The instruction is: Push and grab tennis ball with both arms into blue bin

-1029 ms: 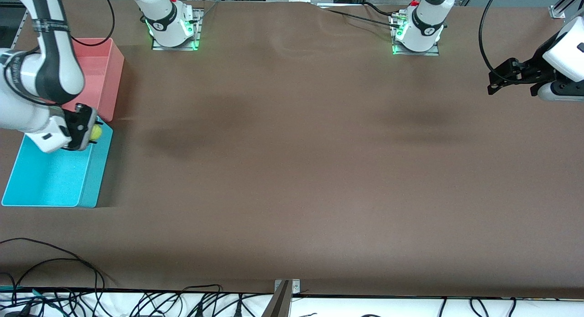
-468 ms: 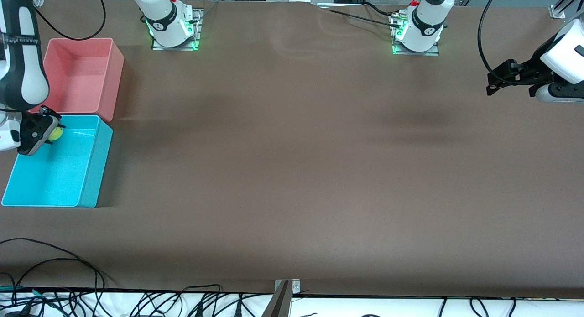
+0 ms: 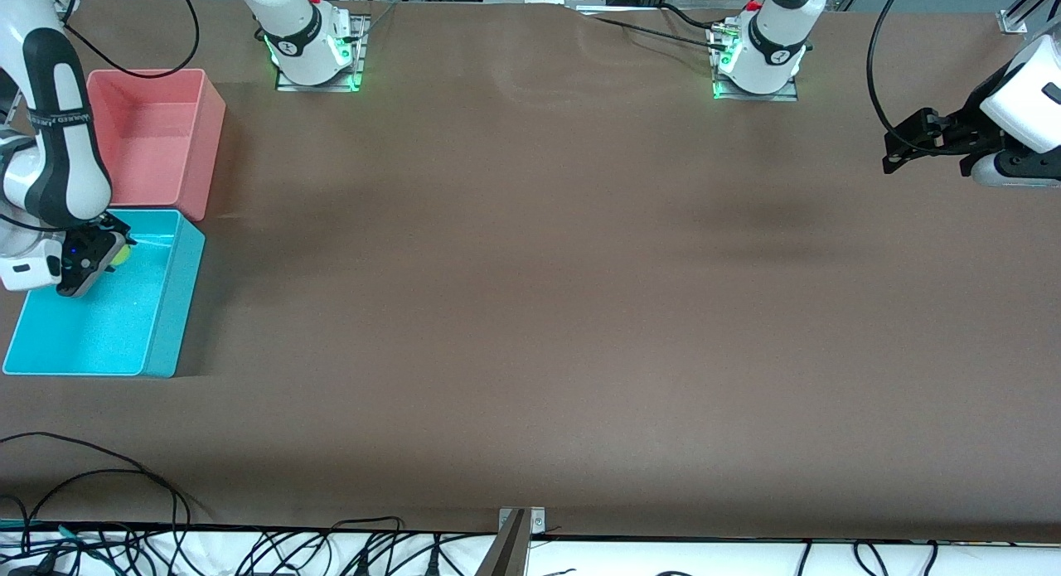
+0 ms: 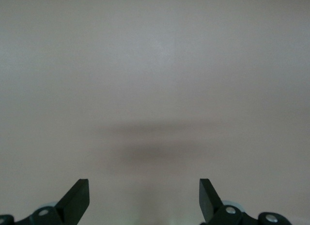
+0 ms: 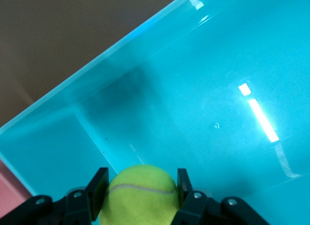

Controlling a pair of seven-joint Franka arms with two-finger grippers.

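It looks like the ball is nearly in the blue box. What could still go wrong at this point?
The right gripper holds the tennis ball over the blue bin, near the end that adjoins the pink bin. Dropped from up there, a springy ball might bounce out, perhaps into the pink bin or onto the table. If the gripper comes down lower, it might bump the bin's wall. The left gripper waits open over bare table, too distant to help.

blue bin (image 3: 170,311) open-topped; pink bin (image 3: 199,137) touching its farther wall
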